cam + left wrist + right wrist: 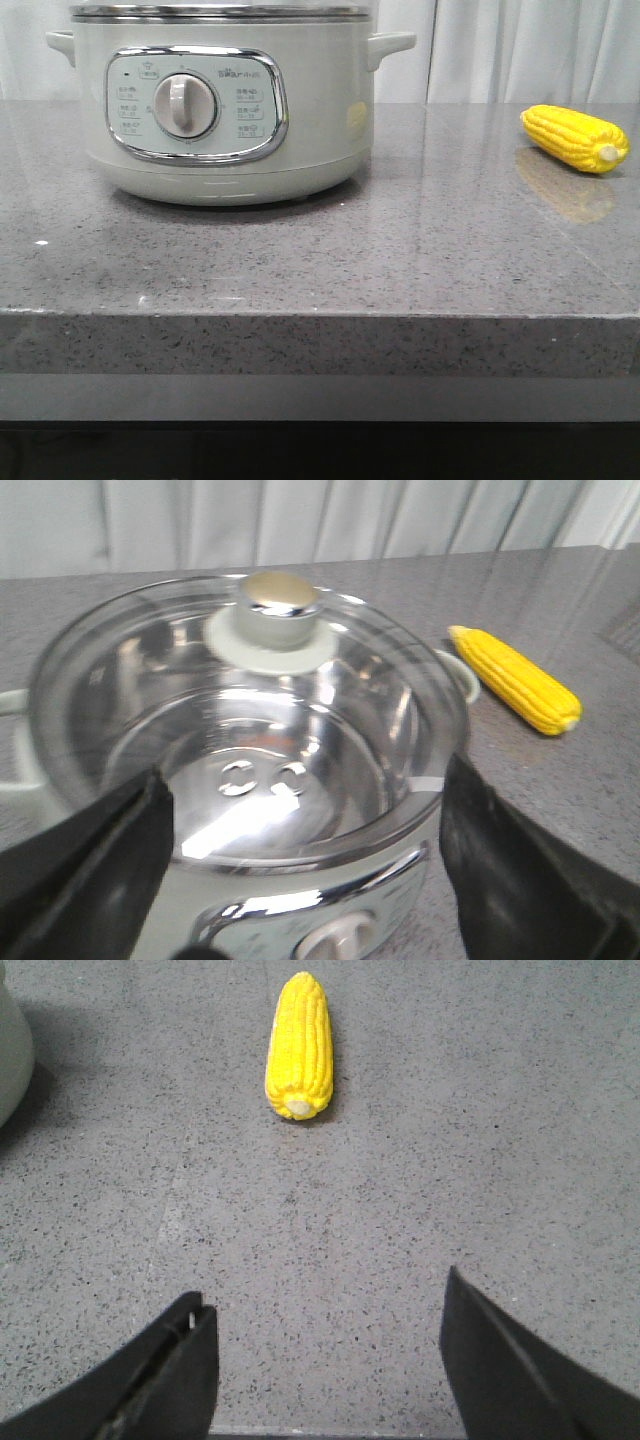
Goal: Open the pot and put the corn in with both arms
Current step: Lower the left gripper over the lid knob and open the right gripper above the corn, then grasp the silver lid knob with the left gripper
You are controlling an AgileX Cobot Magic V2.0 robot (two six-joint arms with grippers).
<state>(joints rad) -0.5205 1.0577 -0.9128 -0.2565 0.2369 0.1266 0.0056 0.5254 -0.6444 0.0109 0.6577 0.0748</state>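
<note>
Jaws spread over the lidded pot (250, 780) appear only from the left wrist.

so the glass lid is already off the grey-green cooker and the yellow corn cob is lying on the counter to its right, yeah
Not quite. The clear glass lid with its round metal knob is still sitting on the pale grey-green electric cooker; the left wrist view shows it covering the steel bowl. The rest holds: the bright yellow corn cob lies on the grey speckled stone counter to the cooker's right.
</note>
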